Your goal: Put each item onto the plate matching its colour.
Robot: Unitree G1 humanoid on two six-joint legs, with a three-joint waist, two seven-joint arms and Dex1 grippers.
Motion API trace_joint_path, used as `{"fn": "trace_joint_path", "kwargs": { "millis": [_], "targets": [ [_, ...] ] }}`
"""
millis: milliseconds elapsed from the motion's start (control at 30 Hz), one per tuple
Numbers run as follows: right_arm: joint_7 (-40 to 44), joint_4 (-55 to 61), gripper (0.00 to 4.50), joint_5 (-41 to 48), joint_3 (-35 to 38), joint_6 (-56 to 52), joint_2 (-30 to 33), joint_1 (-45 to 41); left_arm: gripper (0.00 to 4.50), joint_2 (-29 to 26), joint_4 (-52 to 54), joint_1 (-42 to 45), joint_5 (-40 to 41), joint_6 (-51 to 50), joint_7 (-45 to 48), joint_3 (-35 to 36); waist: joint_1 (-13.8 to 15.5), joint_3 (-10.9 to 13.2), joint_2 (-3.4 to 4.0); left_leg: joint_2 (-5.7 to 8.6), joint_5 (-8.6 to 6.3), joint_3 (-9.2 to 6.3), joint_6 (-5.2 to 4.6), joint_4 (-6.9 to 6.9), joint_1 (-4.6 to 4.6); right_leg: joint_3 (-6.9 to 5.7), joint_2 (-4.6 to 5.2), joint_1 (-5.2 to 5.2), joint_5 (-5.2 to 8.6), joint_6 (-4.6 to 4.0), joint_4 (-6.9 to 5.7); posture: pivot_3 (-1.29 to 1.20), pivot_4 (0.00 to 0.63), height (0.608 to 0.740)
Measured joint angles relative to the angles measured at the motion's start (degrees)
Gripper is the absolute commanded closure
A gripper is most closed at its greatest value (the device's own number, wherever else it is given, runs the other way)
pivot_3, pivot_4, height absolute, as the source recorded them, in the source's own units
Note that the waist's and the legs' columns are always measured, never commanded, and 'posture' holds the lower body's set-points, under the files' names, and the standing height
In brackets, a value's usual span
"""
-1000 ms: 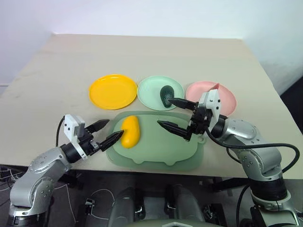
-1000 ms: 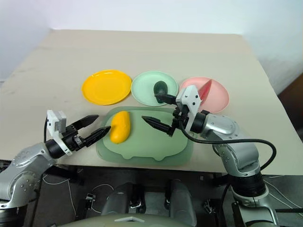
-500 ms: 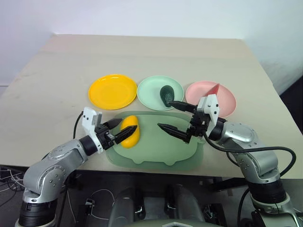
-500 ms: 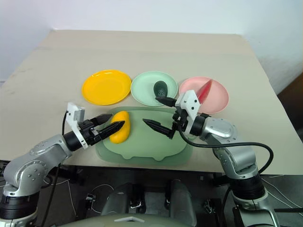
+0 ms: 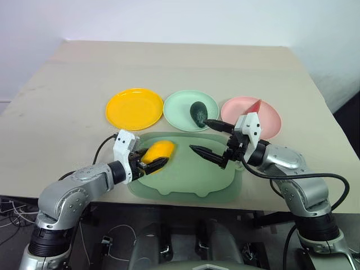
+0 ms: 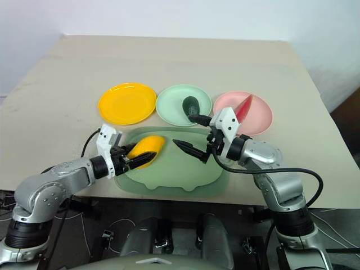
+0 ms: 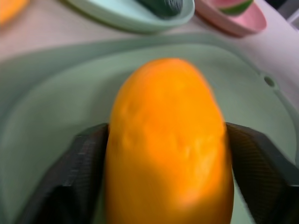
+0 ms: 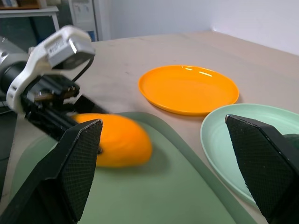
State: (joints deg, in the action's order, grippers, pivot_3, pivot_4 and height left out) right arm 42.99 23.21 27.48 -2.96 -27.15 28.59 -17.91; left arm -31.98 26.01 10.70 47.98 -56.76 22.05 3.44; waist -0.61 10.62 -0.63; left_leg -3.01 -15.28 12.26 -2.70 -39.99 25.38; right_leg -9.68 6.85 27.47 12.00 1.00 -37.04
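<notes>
On the large pale green rounded tray [image 5: 185,183]: yellow oblong toy mango [image 5: 158,152], left gripper [image 5: 151,162] clamped across it, one black finger on each side. Right gripper [image 5: 215,142] hovers over the tray's far side, jaws spread wide, holding nothing. Mint green round plastic plate [image 5: 181,108] holds the dark green toy avocado [image 5: 198,112]. Pink plate [image 5: 269,118] holds the red watermelon wedge [image 5: 254,106]. Orange-yellow plate [image 5: 134,108] has nothing on it. No readable labels or writing.

mango [image 7: 168,140]: dimpled, satin plastic | orange plate [image 8: 189,88]: smooth glossy plastic | table [image 5: 169,67]: matt beige
</notes>
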Motion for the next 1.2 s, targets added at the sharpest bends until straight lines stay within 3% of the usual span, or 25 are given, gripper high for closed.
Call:
{"fn": "trace_joint_path", "kwargs": {
  "millis": [267, 467, 767, 1200],
  "targets": [
    [-0.86, -0.02, 0.0, -0.3, 0.0, -0.89, 0.27, -0.57, 1.36, -1.4, -0.04, 2.7, 0.45, -1.82, 1.75, 0.35, 0.02, 0.01, -0.01, 0.0, 0.0, 0.0, 0.0, 0.01, 0.03, 0.0, 0.01, 0.03, 0.01, -0.01, 0.02, 0.0, 0.15, 0.696],
    [-0.94, 0.04, 0.0, 0.92, 0.09, -2.69, 0.4, -1.04, 1.36, -4.5, -0.85, 9.64, 1.1, 0.01, 2.75, 6.29, -0.04, 0.02, -0.01, 0.0, 0.0, 0.0, 0.0, 0.03, 0.03, 0.0, 0.0, 0.04, 0.01, 0.0, 0.03, 0.0, 0.15, 0.696],
    [-1.04, 0.84, 0.0, 5.64, 0.13, -6.85, -0.37, -1.72, 1.36, -6.34, -19.22, 18.31, -14.92, 15.72, 5.12, 5.04, 0.1, 0.03, -0.01, 0.01, 0.0, 0.01, 0.0, 0.05, 0.09, 0.0, 0.02, 0.09, -0.01, -0.01, 0.06, 0.0, 0.15, 0.696],
    [-1.69, 1.42, 0.0, 4.02, -2.37, -6.89, -0.51, -1.66, 1.36, 0.33, -45.67, 31.19, -26.94, 22.71, 7.48, -0.1, -0.05, 0.05, -0.05, 0.01, 0.0, 0.02, -0.01, 0.06, 0.12, -0.02, 0.01, 0.13, -0.08, 0.13, 0.05, 0.0, 0.15, 0.696]
  ]
}}
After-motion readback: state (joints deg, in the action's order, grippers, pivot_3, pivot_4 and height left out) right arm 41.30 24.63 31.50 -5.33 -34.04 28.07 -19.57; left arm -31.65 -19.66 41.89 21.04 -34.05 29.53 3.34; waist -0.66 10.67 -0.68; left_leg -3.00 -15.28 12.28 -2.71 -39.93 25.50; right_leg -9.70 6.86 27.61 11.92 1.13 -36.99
